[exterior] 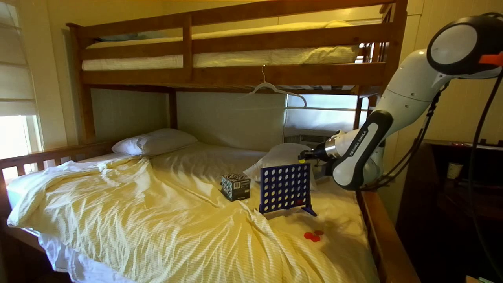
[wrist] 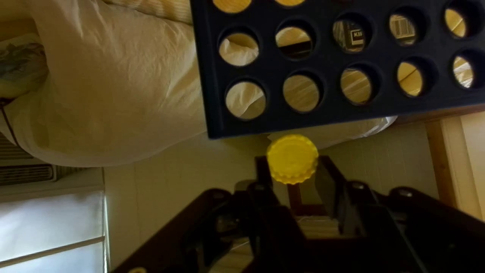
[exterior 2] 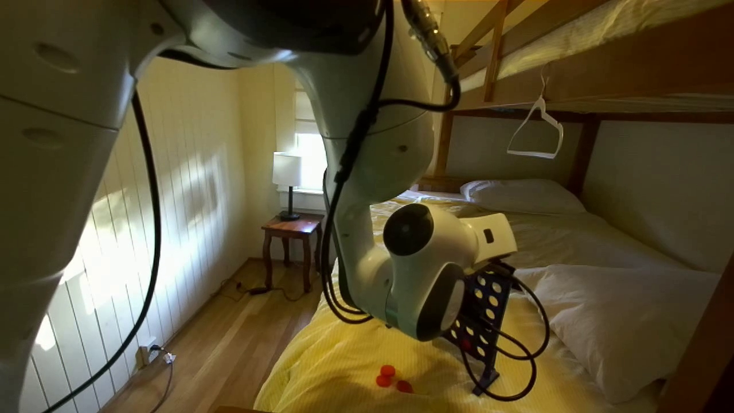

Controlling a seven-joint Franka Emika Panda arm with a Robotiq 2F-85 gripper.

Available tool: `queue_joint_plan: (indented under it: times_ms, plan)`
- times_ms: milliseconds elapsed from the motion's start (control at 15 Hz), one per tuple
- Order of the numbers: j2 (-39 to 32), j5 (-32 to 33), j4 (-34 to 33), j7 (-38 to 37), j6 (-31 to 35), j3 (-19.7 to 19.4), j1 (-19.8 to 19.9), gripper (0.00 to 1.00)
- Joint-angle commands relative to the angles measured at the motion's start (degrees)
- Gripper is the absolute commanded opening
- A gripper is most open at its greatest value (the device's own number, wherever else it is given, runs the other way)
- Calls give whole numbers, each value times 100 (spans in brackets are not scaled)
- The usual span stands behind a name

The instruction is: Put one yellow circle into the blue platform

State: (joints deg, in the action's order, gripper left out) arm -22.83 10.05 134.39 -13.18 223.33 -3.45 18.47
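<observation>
Here the gripper (wrist: 293,165) holds the yellow circle (wrist: 292,157) between partly spread jaws.

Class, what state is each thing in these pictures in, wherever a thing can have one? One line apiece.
claw: shut on the yellow disc
yellow disc: gripped, outside the blue Connect Four frame
blue Connect Four frame: upright, one red disc visible inside
three loose red discs: lying on the bed
bedspread: rumpled
patterned box: apparently closed
clothes hanger: hanging from the upper bunk's rail
table lamp: upright; whether lit, unclear
window shade: partly lowered
</observation>
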Motion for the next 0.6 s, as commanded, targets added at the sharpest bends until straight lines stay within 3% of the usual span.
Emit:
queue_joint_plan:
  times_ms: [0,533]
  plan:
    - [-84,-212,-48,218,95,-93,-138,10]
    - [-116,-226,-53,332,176,-92,-207,10]
